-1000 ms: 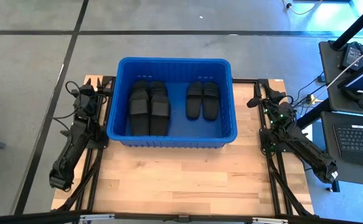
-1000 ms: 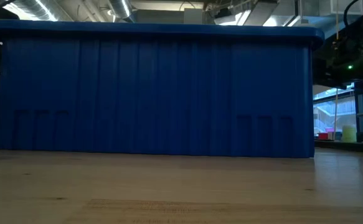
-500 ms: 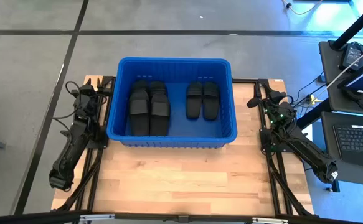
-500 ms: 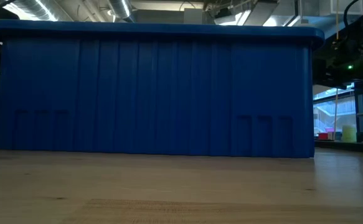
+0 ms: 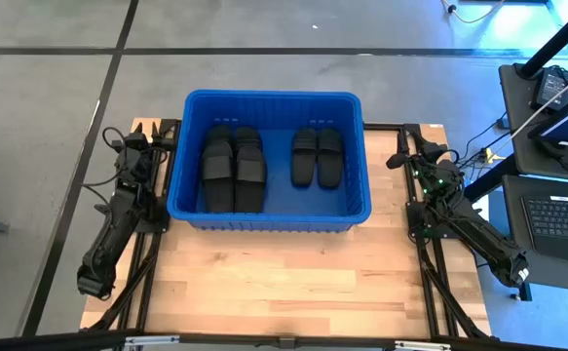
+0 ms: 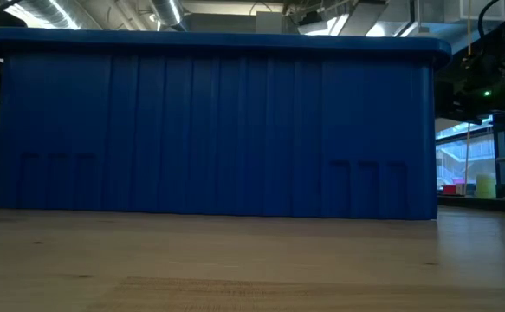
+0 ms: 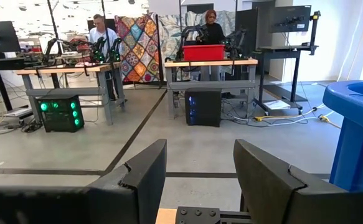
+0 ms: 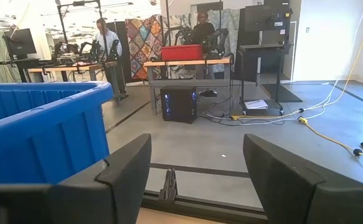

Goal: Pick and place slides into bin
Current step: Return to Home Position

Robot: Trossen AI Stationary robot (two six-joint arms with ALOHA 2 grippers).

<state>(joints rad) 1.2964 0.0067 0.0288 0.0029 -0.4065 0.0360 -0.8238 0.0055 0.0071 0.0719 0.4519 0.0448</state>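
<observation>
**Slides in the bin, both arms at the table's sides**

High view: a pale wood table (image 5: 264, 283) on grey floor (image 5: 50, 97) carries the bin (image 5: 269, 97), with the slides (image 5: 235, 168) lying inside. The left gripper (image 5: 135, 146) and right gripper (image 5: 408, 154) flank it, apart.

Low view: the bin's wall blocks the room.

Wrist views: each gripper's fingers are spread and empty. Workbenches (image 7: 63, 71), a quilt (image 7: 134, 37) and two people (image 7: 99, 25) stand beyond.

Left arm (image 5: 118, 219) and right arm (image 5: 459, 219) are showing as dark, jointed links with rounded housings. Thin black cables (image 5: 96, 183) are looping beside the left arm's wrist, and small green lights (image 5: 437, 178) are glowing on the right arm. Left fingers (image 7: 141, 177) and right fingers (image 8: 128, 165) are appearing as broad, matte black, angular wedges with bevelled edges.
</observation>
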